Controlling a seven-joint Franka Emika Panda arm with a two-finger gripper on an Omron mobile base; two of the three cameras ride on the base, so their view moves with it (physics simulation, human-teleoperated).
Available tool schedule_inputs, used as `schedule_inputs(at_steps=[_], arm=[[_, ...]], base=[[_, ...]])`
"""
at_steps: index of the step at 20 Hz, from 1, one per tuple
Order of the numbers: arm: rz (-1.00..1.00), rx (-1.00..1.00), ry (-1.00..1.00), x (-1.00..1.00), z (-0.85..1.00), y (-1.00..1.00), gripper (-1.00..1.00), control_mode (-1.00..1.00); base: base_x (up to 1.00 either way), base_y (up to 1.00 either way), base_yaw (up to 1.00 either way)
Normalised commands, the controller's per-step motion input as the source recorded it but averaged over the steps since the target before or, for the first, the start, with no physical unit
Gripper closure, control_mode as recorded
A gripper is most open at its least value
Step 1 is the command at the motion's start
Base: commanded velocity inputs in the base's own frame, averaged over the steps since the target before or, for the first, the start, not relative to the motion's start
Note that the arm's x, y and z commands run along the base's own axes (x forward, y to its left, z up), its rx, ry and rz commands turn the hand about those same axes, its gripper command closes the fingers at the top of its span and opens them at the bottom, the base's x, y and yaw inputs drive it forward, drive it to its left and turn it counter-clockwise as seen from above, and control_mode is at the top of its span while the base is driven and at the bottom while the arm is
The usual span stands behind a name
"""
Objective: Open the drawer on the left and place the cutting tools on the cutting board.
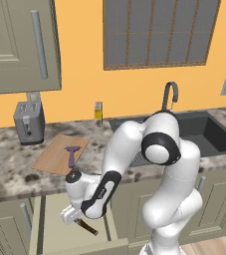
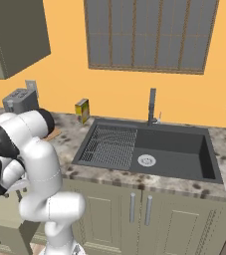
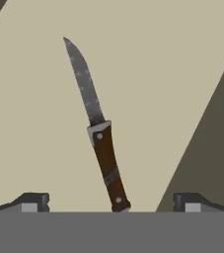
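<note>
Lying in open drawer [image 1: 50, 224]: knife [image 3: 98, 133] | end effector [image 3: 111, 202] spread apart | peeler [image 1: 72, 154] on cutting board [image 1: 55, 157]

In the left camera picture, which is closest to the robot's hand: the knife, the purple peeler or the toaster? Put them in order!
Starting from the gripper, open and down inside the open drawer:
1. The knife, right beside it on the drawer floor.
2. The purple peeler, up on the cutting board above the drawer.
3. The toaster, farthest, at the back left of the counter.
</note>
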Motion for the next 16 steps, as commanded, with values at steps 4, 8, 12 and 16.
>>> schedule_inputs(at_steps=[4, 8, 12, 16], arm=[[0.00, 0.00, 0.03, 0.00, -0.06, 0.08, -1.00, -1.00], [0.00, 0.00, 0.06, 0.02, -0.11, 0.18, -1.00, -1.00], [0.00, 0.00, 0.05, 0.19, -0.21, 0.23, -1.00, -1.00], [0.00, -0.02, 0.02, 0.31, -0.25, 0.15, -1.00, -1.00]], base=[[0.00, 0.00, 0.00], [0.00, 0.00, 0.00], [0.00, 0.00, 0.00], [0.00, 0.00, 0.00]])
